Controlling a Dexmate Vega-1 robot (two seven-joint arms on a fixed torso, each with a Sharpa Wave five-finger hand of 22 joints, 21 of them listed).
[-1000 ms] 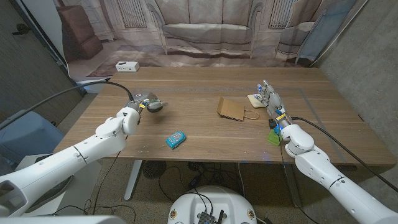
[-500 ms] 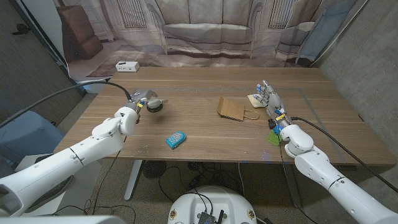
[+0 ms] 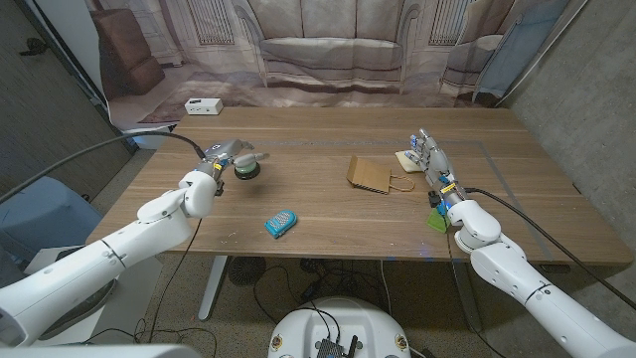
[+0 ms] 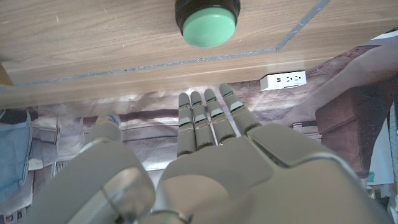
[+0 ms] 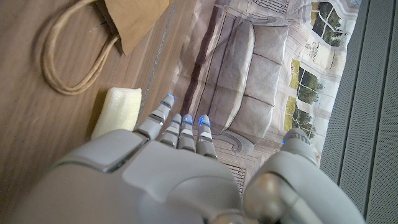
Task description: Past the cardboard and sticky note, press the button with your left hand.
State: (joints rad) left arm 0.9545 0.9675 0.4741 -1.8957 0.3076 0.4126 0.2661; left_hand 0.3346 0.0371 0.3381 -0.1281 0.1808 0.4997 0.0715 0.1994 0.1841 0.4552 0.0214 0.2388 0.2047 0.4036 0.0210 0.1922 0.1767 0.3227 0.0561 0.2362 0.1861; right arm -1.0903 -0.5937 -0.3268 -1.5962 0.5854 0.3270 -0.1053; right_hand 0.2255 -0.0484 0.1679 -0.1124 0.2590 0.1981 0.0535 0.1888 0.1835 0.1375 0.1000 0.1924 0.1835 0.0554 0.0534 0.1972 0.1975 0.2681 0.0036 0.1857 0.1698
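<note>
Two hands are seen over the wooden tabletop (image 3: 328, 214). The left hand (image 3: 231, 157) is held right at the green button (image 3: 243, 171), which sits at about 9 o'clock on the tabletop. From the left wrist view the fingers (image 4: 208, 121) are stretched out straight and side by side with nothing held, and the button (image 4: 208, 25) lies just past the fingertips. Whether it is actually being touched can't really be told from the head view, since the hand covers part of it.

Over at 3 o'clock the right hand (image 3: 434, 159) is seen with fingers (image 5: 180, 127) straight and empty, next to a pale yellow sponge (image 5: 116, 111). A brown paper bag (image 3: 370, 175) with a looped handle is seen near the middle, just left of that sponge. A small blue packet (image 3: 280, 222) is seen towards 6 o'clock, and something green (image 3: 437, 221) is spotted by the right wrist.
</note>
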